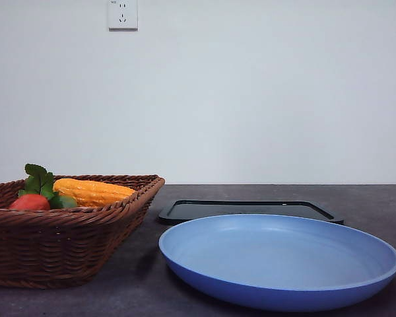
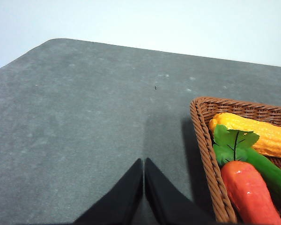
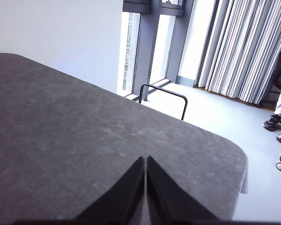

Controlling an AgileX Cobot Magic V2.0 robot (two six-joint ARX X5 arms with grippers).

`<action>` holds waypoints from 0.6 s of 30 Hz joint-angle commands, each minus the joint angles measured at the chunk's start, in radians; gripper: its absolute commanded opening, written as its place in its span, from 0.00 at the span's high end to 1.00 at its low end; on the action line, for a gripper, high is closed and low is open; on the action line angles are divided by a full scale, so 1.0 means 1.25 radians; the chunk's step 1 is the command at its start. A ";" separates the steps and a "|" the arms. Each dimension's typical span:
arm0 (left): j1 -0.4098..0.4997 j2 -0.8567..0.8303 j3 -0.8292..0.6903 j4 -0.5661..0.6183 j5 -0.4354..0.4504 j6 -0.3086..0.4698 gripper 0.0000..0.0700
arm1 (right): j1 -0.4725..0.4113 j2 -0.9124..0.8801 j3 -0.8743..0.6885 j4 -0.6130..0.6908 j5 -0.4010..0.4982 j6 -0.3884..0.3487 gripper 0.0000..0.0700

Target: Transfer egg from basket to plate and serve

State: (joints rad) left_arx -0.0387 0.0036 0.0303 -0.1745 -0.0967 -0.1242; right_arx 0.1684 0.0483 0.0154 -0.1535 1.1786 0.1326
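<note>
Both grippers are being held with fingers pressed together, empty: left gripper (image 2: 144, 187) just beside the basket (image 2: 203, 154), right gripper (image 3: 145, 187) over bare table (image 3: 61, 131); no egg is being seen among the vegetables; opening before reaching in is being advised; plate (image 1: 280, 261) is waiting empty

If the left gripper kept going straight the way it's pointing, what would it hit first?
Probably nothing: the shut left gripper points over bare dark grey tabletop, passing beside the brown woven wicker basket, though depth is uncertain.

Basket (image 1: 66, 231) left of plate (image 1: 280, 264)
</note>
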 commanded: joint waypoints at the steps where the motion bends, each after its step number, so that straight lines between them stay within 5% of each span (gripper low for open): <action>1: 0.000 -0.001 -0.022 0.012 0.006 -0.007 1.00 | 0.001 0.001 -0.005 0.003 0.003 0.007 1.00; 9: 0.000 -0.001 -0.022 0.014 0.006 -0.007 1.00 | 0.001 0.001 -0.005 0.006 0.000 0.018 1.00; 12: 0.000 -0.001 -0.022 0.014 0.006 -0.007 1.00 | 0.002 0.001 -0.005 0.047 -0.008 0.082 1.00; 14: 0.000 -0.001 -0.022 0.014 0.006 -0.007 1.00 | 0.008 0.001 0.000 0.035 -0.060 0.104 1.00; 18: 0.000 -0.001 -0.022 0.015 0.006 -0.007 1.00 | 0.033 0.001 0.001 0.039 -0.303 0.146 1.00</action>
State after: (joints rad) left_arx -0.0387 0.0036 0.0303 -0.1745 -0.0967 -0.1242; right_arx 0.2034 0.0483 0.0158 -0.1150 0.8932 0.2694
